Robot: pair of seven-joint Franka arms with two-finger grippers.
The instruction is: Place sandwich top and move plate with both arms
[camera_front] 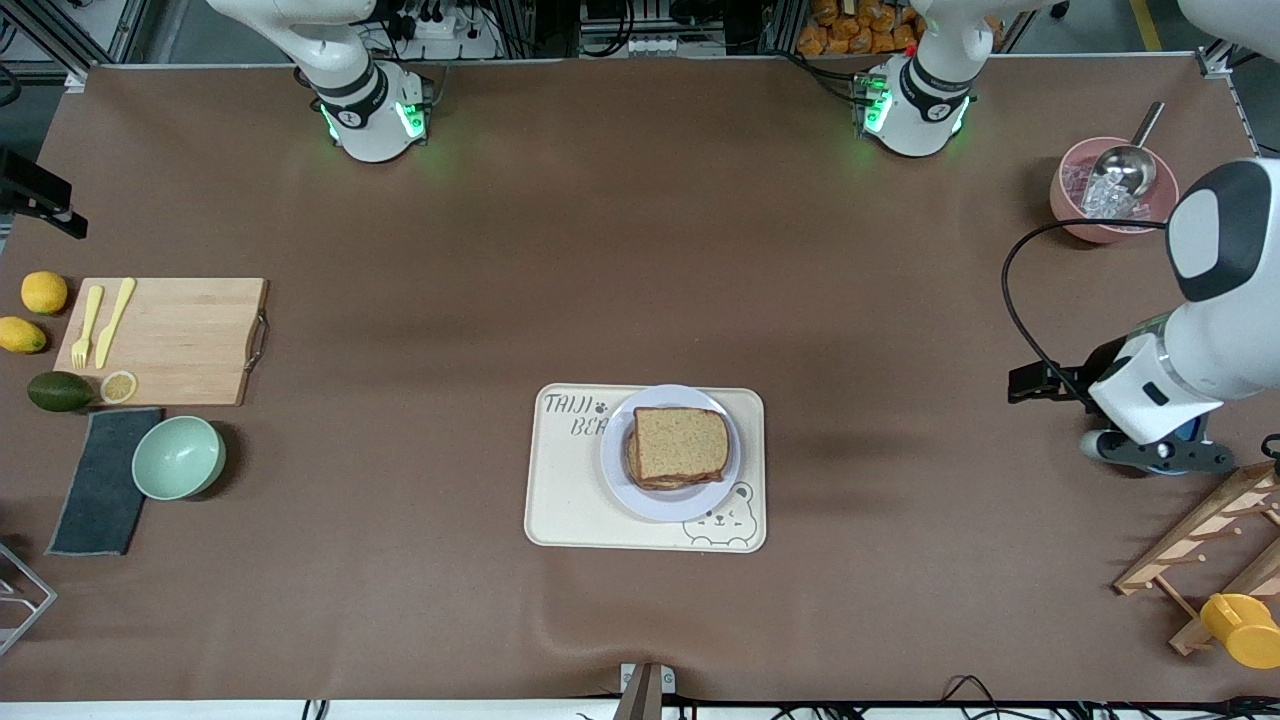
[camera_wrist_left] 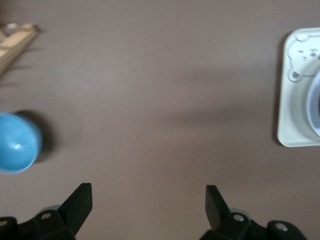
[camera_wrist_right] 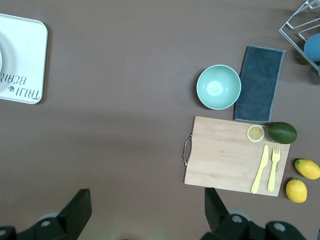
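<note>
On the cream bear-print tray [camera_front: 560, 500] at the middle of the table sits the plate [camera_front: 668, 502], and the sandwich top [camera_front: 680, 443] already lies on the stack, squared over the lower layers whose edge peeks out underneath. So the bread step looks done, and by my reading the plate move is what remains. That plate looks rigid, glossy and probably slick, with a low rim; a two-finger grip would want the bare rim at two facing edges, one arm each, lifting level so the sandwich doesn't slide. The bread itself is soft and light, it would crush or shift under a squeeze, so best leave it alone. The left gripper [camera_wrist_left: 149, 197] hangs over bare table toward the left arm's end, well apart from the tray, its black fingers [camera_wrist_left: 80, 200] spread wide with nothing between them; a blue bowl [camera_wrist_left: 17, 142] and a wooden rack [camera_front: 1195, 545] are close by. The right gripper [camera_wrist_right: 147, 200] is at the left edge of the front view; its wrist camera shows fingers [camera_wrist_right: 79, 202] wide apart and empty, over table between the tray and the cutting board [camera_wrist_right: 227, 150]. Both arms have a fair approach to make.
</note>
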